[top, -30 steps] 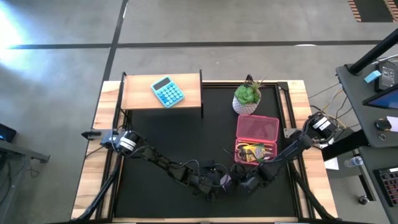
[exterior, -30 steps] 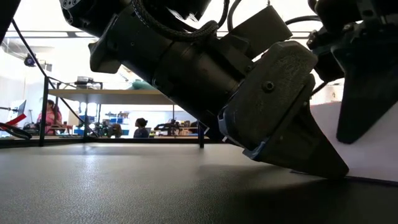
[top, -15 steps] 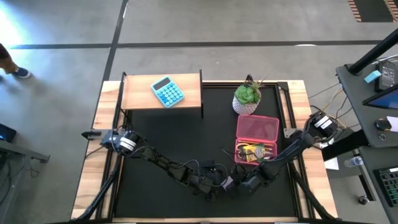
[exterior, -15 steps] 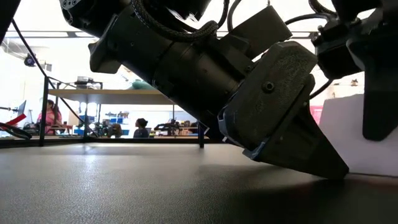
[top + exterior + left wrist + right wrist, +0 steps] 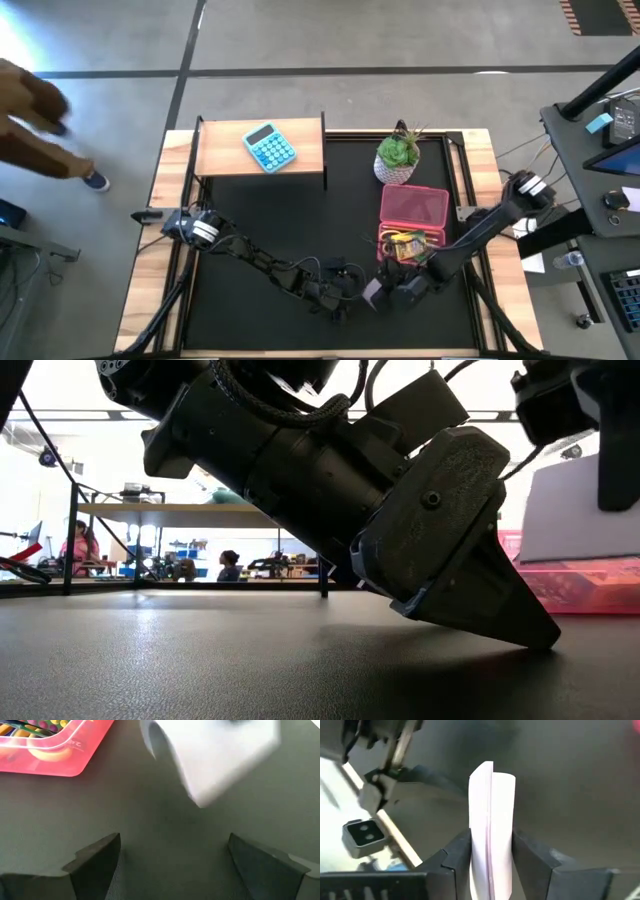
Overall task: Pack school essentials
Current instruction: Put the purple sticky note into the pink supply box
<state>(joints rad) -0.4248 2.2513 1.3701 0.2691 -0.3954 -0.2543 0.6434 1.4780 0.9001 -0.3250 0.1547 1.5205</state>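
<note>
Seen from above, the right gripper point(image 5: 385, 295) sits low over the dark counter point(image 5: 270, 220), its fingers point(image 5: 378, 296) closed on a small lilac notepad point(image 5: 371, 292). Just beyond those fingers lies the pink case point(image 5: 413, 207), with colourful stationery point(image 5: 403, 246) in its near end. The left gripper point(image 5: 340, 291) rests just beside the notepad's other side.

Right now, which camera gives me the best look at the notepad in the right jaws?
The right wrist view: the lilac notepad stands edge-on, pinched between the right gripper jaws. The left wrist view shows its pale face, blurred, off the mat. The low view shows one side above the pink case. In the high view it is a small patch.
</note>
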